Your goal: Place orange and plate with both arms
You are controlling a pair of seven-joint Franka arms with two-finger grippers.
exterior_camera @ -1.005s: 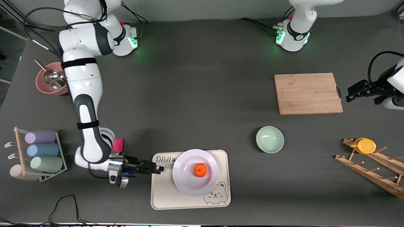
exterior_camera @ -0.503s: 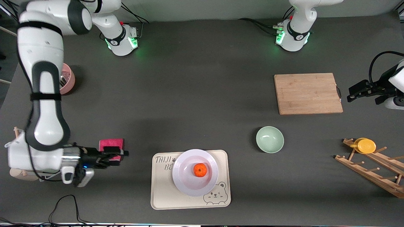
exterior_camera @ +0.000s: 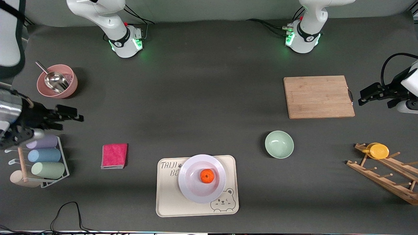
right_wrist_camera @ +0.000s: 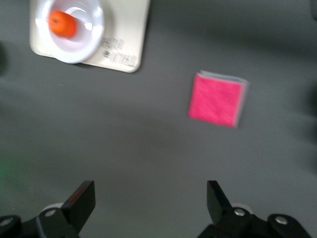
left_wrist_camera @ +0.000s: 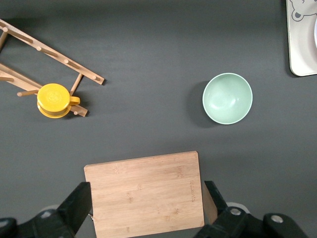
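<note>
The right gripper point(exterior_camera: 76, 117) hangs with fingers point(right_wrist_camera: 81, 198) spread wide and empty over bare counter point(exterior_camera: 196, 98) at the right arm's end. The left gripper point(exterior_camera: 362, 98), fingers point(left_wrist_camera: 77, 206) also wide and empty, waits over the cutting board point(exterior_camera: 318, 97) edge. The orange point(exterior_camera: 207, 176) sits in the plate point(exterior_camera: 192, 189), which rests on the bear tray point(exterior_camera: 169, 202), near the front camera
</note>
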